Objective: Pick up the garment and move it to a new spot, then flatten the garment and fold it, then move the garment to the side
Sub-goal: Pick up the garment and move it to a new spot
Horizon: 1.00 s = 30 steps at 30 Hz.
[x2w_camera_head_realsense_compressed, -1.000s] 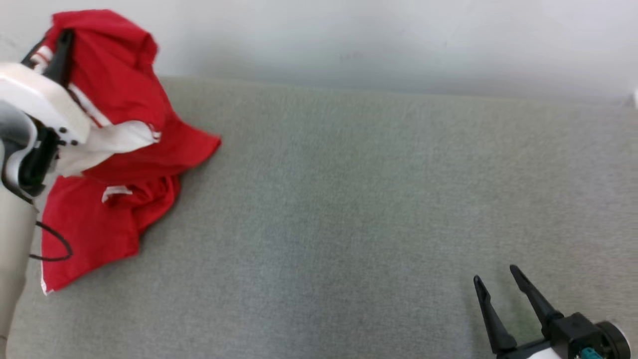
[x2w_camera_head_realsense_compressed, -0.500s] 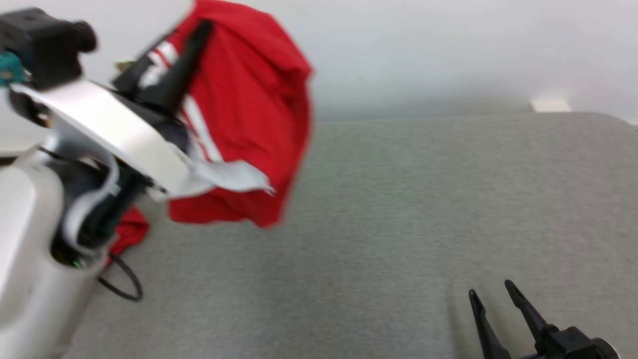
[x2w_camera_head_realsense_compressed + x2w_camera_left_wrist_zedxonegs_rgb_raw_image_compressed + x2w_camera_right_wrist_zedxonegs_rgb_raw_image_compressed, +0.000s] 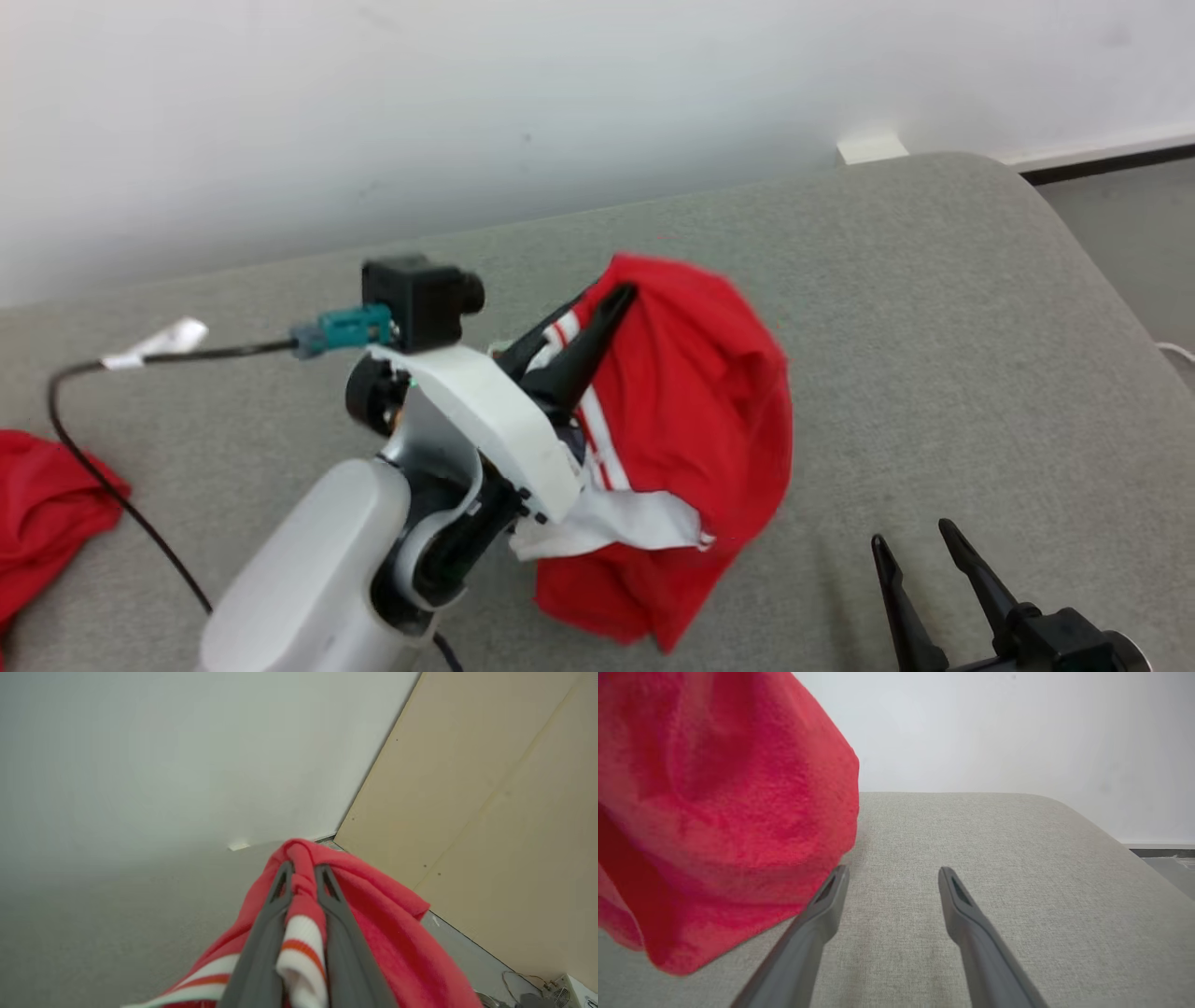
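My left pincer (image 3: 303, 870) stays nipped nearly closed on the red garment's (image 3: 709, 392) striped edge. Across it swings: earlier well apart from my right pincer (image 3: 913, 534), the garment now dangles just beside it. Right pincer gapes wide, empty.

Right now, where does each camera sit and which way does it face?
Head view: on the head, facing down at the grey cushion; shows left end effector shut on the red garment, right end effector open.
Left wrist view: on the left wrist, facing along its fingers toward the white wall, beige panel.
Right wrist view: on the right wrist, facing along its fingers across the cushion.
Shared: both wrist views show the garment and the wall.
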Available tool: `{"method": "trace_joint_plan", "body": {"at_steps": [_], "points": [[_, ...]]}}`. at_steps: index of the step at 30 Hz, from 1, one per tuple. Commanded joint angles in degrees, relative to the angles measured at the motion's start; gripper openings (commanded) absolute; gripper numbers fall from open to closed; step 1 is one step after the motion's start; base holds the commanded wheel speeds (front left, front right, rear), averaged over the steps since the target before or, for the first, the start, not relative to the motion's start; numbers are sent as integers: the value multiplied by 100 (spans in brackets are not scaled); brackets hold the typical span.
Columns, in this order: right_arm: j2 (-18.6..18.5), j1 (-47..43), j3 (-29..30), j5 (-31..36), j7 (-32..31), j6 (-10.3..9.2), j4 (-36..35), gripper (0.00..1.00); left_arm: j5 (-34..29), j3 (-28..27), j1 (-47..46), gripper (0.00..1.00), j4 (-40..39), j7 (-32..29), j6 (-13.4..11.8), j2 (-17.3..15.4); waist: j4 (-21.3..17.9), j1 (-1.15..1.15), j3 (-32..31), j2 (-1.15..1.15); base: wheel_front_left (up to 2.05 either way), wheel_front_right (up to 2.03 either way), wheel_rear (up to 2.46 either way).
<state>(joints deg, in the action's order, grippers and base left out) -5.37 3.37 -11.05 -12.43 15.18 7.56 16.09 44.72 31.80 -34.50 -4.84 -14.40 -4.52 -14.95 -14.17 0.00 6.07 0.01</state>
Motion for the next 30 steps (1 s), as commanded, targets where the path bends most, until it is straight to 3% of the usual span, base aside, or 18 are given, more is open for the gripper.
{"method": "trace_joint_plan", "body": {"at_steps": [1, 8, 9, 11, 12, 16, 19, 30], "points": [[5, 44, 9, -10, -5, -14, -15, 100, -29, -46, 71, 0, 265, 123, -22, -23, -101, 0, 67, -1, 0, 0, 0], [67, 181, -98, 10, -5, -14, 43, 100, -489, 180, 162, 0, 2798, 1204, 100, 351, -332, 0, 196, -1, 0, 0, 0], [75, 205, -100, 15, -5, -14, 47, 100, -552, 204, 120, 4, 3106, 1374, 102, 409, -346, 0, 213, -1, 0, 0, 0], [91, 227, -124, 28, -5, -14, 74, 100, -761, 326, 52, 78, 3708, 1693, 162, 473, -361, 0, 229, -1, 0, 0, 0], [92, 233, -135, 33, -5, -14, 91, 100, -867, 408, 3, 100, 3944, 1858, 189, 480, -368, 0, 232, -1, 0, 0, 0], [52, 223, -85, 55, -5, -14, 90, 100, -1163, 536, -87, 100, 4511, 2594, 253, 559, -327, 0, 158, -1, 0, 0, 0], [-3, 113, 41, 83, -5, -14, 2, 100, -1322, 514, 51, 100, 4431, 2885, 243, 535, -197, 0, 16, -1, 0, 0, 0], [-274, -305, 571, 245, -5, -14, -441, 100, -2049, -372, 2153, 100, 2212, 2954, -275, 121, 455, 0, -620, -1, 0, 0, 0]]}}
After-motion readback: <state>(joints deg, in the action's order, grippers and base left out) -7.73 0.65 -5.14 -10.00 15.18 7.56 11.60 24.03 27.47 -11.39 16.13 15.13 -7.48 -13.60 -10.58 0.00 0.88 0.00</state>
